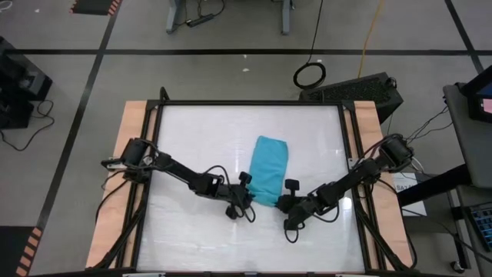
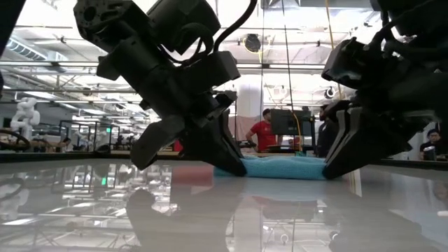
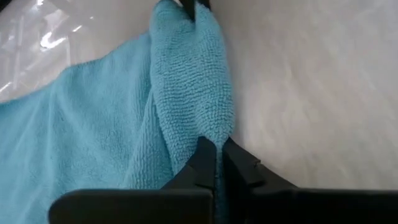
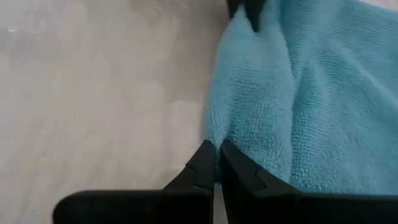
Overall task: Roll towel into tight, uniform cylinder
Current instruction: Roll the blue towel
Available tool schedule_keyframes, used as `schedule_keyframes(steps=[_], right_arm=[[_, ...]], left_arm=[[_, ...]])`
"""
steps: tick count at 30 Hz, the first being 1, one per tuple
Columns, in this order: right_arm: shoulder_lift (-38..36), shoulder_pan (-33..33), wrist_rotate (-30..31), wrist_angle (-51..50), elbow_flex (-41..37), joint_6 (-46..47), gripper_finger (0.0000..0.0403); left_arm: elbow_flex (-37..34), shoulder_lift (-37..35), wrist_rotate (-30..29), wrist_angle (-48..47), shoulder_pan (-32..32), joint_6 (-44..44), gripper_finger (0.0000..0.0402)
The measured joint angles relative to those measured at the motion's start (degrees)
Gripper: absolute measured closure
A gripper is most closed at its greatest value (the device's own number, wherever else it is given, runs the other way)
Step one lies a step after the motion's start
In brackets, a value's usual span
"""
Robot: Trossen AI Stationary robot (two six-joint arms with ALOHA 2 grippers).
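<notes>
The turquoise towel (image 1: 270,168) lies on the white tabletop (image 1: 200,146) as a narrow strip running from near to far. Its near edge is gathered into a ridge (image 3: 189,81) between my two grippers. My left gripper (image 1: 252,197) is shut on the near left corner, and my right gripper (image 1: 281,203) is shut on the near right corner. In the low view the towel (image 2: 283,166) shows between the left fingertips (image 2: 236,168) and the right fingertips (image 2: 330,171). My left gripper pinches the towel's near edge at its left corner (image 3: 208,127) between its two fingers, slanting down from the table's left. The cloth there rests on the table, bunched into a ridge. One layer or several, I cannot tell. My right gripper pinches the near edge at its right corner (image 4: 225,134) between its two fingers, slanting down from the table's right. That corner sits low on the tabletop, and the ridge runs from it to the other gripper (image 4: 245,9).
Wooden side rails (image 1: 131,154) and a black frame border the tabletop. Bare white surface lies to the left, to the right and beyond the towel's far end. A person in a red shirt (image 2: 264,129) stands far off in the room.
</notes>
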Motion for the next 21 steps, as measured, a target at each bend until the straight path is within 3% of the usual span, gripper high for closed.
schedule_keyframes(steps=[5, 11, 21], right_arm=[[-1.9, 0.6, -3.6, -0.2, 0.0, 0.1, 0.0394], [-5.4, 2.5, -5.2, -0.2, 0.0, 1.0, 0.0364], [-6.0, 6.9, 1.3, 0.6, 0.0, -1.4, 0.0229]], left_arm=[[0.0, 0.0, 6.6, 0.0, 1.3, -1.9, 0.0393], [0.5, 0.0, 19.7, -1.0, 3.6, -9.2, 0.0394], [7.3, 0.2, 27.3, -10.6, 4.2, -13.0, 0.0394]])
